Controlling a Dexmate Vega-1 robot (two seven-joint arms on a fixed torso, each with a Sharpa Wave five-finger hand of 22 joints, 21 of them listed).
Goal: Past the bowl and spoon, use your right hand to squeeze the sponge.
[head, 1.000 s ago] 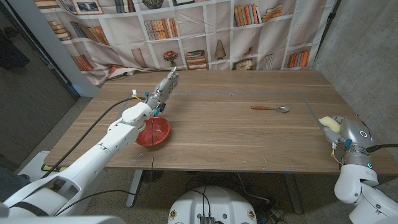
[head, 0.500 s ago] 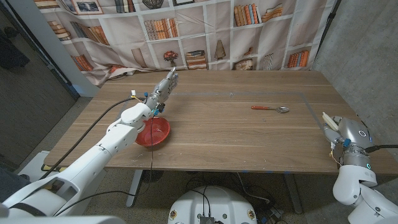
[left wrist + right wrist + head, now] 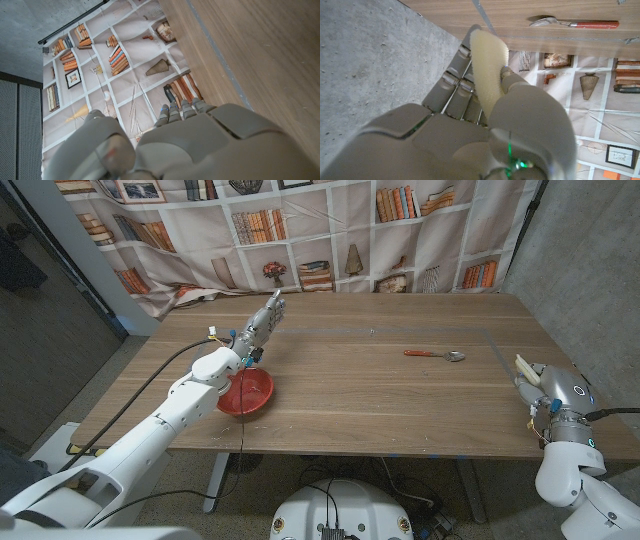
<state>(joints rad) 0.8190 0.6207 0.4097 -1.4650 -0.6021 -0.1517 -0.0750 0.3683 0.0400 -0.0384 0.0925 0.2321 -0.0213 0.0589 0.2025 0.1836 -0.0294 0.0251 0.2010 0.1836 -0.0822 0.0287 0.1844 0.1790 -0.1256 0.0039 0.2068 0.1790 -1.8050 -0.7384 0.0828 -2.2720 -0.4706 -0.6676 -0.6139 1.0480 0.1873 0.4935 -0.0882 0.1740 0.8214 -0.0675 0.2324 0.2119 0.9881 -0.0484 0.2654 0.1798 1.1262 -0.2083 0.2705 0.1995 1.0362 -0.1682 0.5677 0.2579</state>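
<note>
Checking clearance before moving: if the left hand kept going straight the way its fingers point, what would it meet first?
Probably nothing on the table: the left hand points over bare wood toward the bookshelf backdrop, though depth is unclear.

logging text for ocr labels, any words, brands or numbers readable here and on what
None can be read.
Book spines on the printed bookshelf backdrop: too small and blurred to read.
Red bowl, spoon, sponge in the right hand, left hand: no lettering visible.
</note>
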